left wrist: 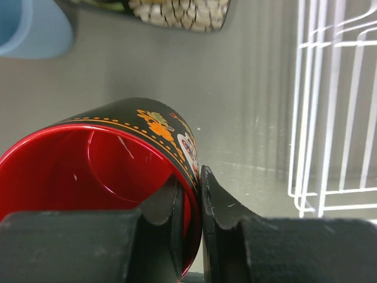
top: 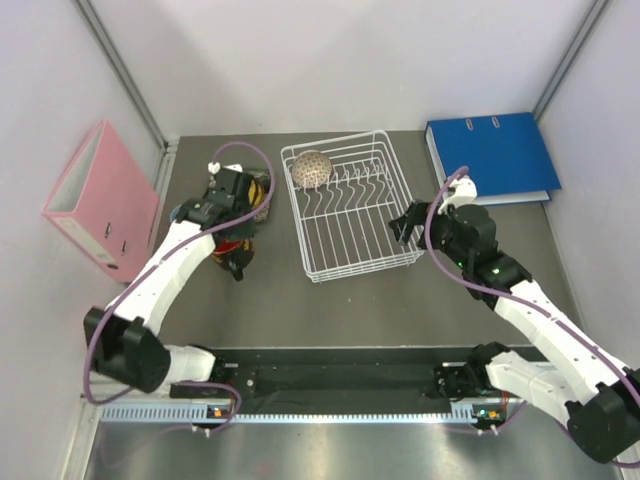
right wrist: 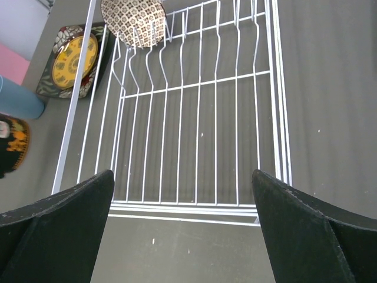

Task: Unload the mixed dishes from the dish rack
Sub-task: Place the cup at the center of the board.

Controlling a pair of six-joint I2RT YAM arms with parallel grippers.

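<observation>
Nearly done, by my judgement: only the speckled bowl [right wrist: 132,20] is left in the dish rack [right wrist: 182,206], upper left. The amber-yellow plate [right wrist: 73,56] and light-blue cup [right wrist: 17,100] sit on the worktop [right wrist: 330,88], left of the rack. The left gripper [left wrist: 191,180] has its jaws clamped on the dark mug [left wrist: 118,153] beside the rack. The right gripper [right wrist: 182,174] hangs over the rack, jaws wide apart.

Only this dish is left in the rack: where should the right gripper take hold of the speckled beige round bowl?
Probably by its upper rim, from above, one finger each side. The speckled beige round bowl leans against the prongs in the far-left corner of the white wire dish rack, so wires hem its sides.
</observation>
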